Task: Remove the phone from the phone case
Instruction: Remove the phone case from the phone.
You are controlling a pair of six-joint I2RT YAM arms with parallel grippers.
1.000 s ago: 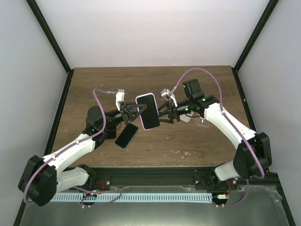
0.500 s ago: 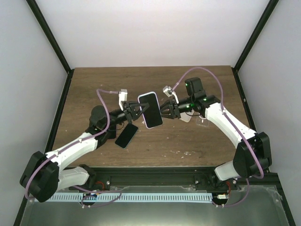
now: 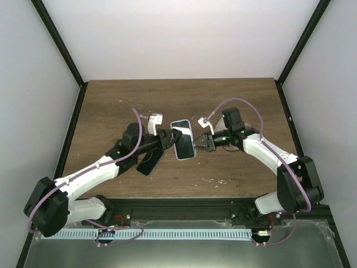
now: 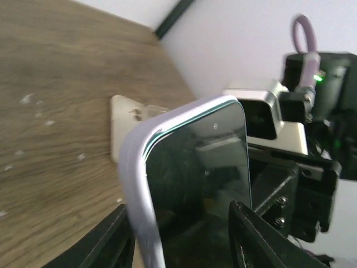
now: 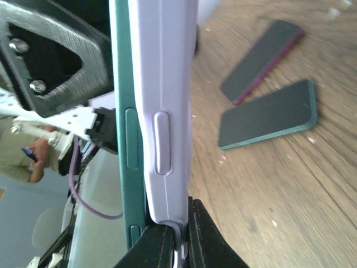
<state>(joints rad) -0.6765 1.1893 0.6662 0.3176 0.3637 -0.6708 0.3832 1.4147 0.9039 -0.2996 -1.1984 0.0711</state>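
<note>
One brown wooden table (image 3: pixel 111 106) holds two flat dark slabs, one red-edged (image 5: pixel 262 53) and one green-edged (image 5: pixel 268 114). Held up above it, one black-screened phone (image 4: pixel 201 178) sits in one pale purple rubbery case (image 5: pixel 167 84). The left claw (image 3: pixel 173 138) is letting go of the phone, and the right claw (image 3: pixel 196 143) pinches the case's edge, nearly closed.

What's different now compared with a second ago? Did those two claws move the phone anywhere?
The cased phone, now pinched by the right gripper alone, sank lower and drifted slightly right, toward the near edge of the table. The left gripper is letting go. The dark phone lying on the wood stayed put.
</note>
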